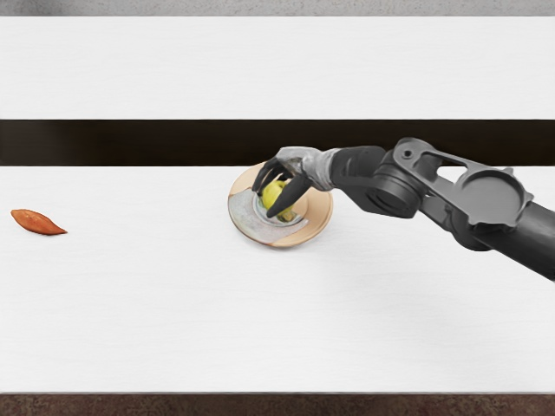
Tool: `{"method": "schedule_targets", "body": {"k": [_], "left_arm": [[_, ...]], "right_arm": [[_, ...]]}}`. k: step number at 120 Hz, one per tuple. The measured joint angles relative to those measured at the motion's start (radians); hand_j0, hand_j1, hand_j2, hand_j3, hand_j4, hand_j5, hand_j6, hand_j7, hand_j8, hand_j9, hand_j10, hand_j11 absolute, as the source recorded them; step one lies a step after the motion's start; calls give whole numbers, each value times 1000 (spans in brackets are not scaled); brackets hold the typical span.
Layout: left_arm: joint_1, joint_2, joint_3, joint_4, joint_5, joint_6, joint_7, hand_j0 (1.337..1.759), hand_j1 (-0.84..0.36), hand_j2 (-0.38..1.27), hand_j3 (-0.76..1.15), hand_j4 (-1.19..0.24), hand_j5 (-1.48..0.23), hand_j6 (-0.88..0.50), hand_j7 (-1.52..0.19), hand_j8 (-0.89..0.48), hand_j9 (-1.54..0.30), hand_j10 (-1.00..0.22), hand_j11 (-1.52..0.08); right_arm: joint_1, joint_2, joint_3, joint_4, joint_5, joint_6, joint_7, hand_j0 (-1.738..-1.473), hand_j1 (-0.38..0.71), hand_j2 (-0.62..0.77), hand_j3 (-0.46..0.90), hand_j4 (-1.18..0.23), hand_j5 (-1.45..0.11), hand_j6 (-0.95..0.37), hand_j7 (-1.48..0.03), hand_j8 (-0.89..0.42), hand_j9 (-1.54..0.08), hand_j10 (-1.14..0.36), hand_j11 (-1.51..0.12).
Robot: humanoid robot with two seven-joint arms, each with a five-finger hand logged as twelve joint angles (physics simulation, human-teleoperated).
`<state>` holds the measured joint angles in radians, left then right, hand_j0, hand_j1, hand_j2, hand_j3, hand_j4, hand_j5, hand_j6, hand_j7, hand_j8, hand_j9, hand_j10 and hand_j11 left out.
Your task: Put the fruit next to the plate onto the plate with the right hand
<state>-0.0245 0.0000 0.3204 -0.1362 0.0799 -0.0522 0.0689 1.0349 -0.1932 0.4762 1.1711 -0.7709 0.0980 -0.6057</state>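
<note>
One arm in view: the right arm [451,195], dark grey and jointed, comes in from the right edge and reaches leftward above the tabletop [260,321] toward the plate.
Right hand: the right hand [297,172] hangs over the far half of the plate, palm turned downward, wrist pointing back to the right.
Hand state: its fingers [298,196] are curled downward around the fruit, with dark fingertips on both the left and the right side of it; they are closed on it, not spread.
Fruit: the fruit [274,193] is small, round and yellow-green. It sits over the middle of the plate and is partly hidden by the fingers. Whether it rests on the plate or is held just above it cannot be told.
Plate: the plate [323,217] is round, with a tan rim and a greyish inner ring. It lies flat close to the far edge of the tabletop, about midway across.
Other object: an orange-red item [37,223], long and pointed at both ends, lies flat near the left edge, well apart from the plate and the hand.
Tabletop: white and smooth, filling the lower half of the view.
Background: a dark gap [130,143] runs across behind the tabletop, and a second white surface [260,69] lies beyond it.
</note>
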Motion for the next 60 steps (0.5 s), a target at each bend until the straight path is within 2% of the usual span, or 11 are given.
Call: {"method": "schedule_targets", "body": {"k": [6, 38, 60], "left_arm": [[0, 0, 0, 0, 0, 0, 0, 1658, 55, 49, 0, -245, -318, -245, -318, -245, -318, -245, -318], [0, 0, 0, 0, 0, 0, 0, 1658, 55, 49, 0, -245, -318, -245, -318, -245, -318, -245, -318], [0, 0, 0, 0, 0, 0, 0, 1658, 55, 49, 0, -245, -318, -245, -318, -245, -318, -245, -318]], "right_arm": [[0, 1, 0, -2, 1, 0, 0, -1645, 251, 23, 0, -683, -871, -549, -882, -359, -885, -452, -908], [6, -8, 12, 1, 14, 0, -1, -1654, 89, -39, 0, -413, -535, -378, -537, -325, -539, -332, -544], [13, -98, 51, 44, 106, 43, 1, -1657, 11, -46, 0, -321, -416, -307, -417, -285, -418, -288, -419]]}}
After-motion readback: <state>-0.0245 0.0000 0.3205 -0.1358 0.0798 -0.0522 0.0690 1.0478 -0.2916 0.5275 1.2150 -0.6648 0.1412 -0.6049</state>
